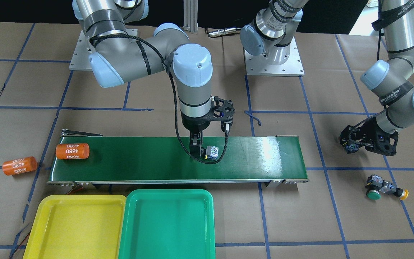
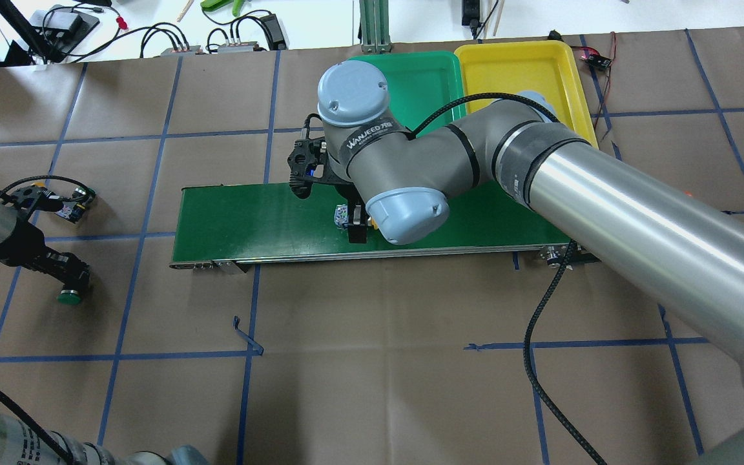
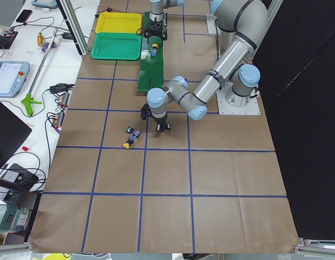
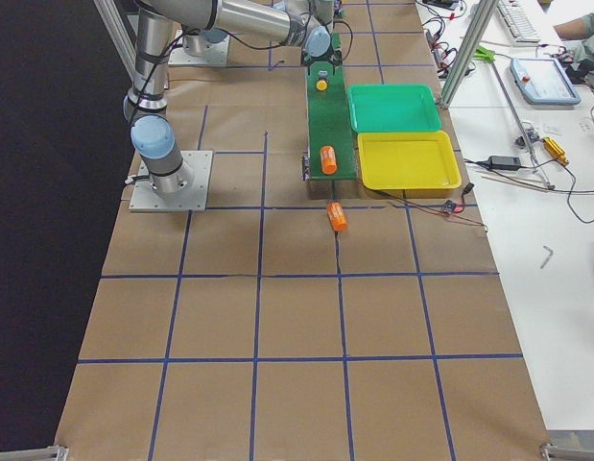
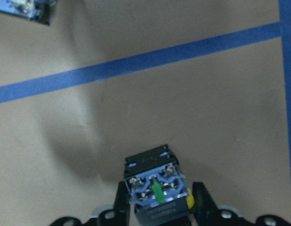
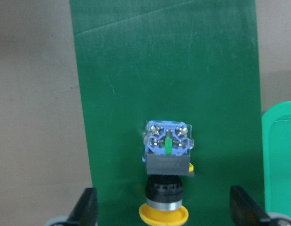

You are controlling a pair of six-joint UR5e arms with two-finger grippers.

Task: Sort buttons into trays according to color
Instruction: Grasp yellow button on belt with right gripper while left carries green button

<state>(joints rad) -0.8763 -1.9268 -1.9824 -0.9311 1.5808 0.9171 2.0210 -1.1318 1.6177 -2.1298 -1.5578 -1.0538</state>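
My right gripper (image 6: 165, 209) hangs low over the conveyor belt (image 1: 257, 154), its jaws wide open on either side of a yellow-capped button (image 6: 167, 157) that lies on the belt. The same button shows in the overhead view (image 2: 342, 216). My left gripper (image 5: 159, 200) is shut on a green-capped button (image 2: 70, 297), held low over the paper at the robot's left end of the table. A green button (image 1: 373, 194) and a yellow button (image 1: 403, 194) lie together on the paper close by. The yellow tray (image 1: 74, 226) and the green tray (image 1: 167, 223) stand side by side, both empty.
An orange cylinder printed "4680" (image 1: 72, 151) lies on the belt's end by the yellow tray. A second one (image 1: 19, 165) lies on the paper beyond that end. The right arm's cable (image 2: 540, 323) trails over the table. The arm bases (image 1: 273, 61) stand behind the belt.
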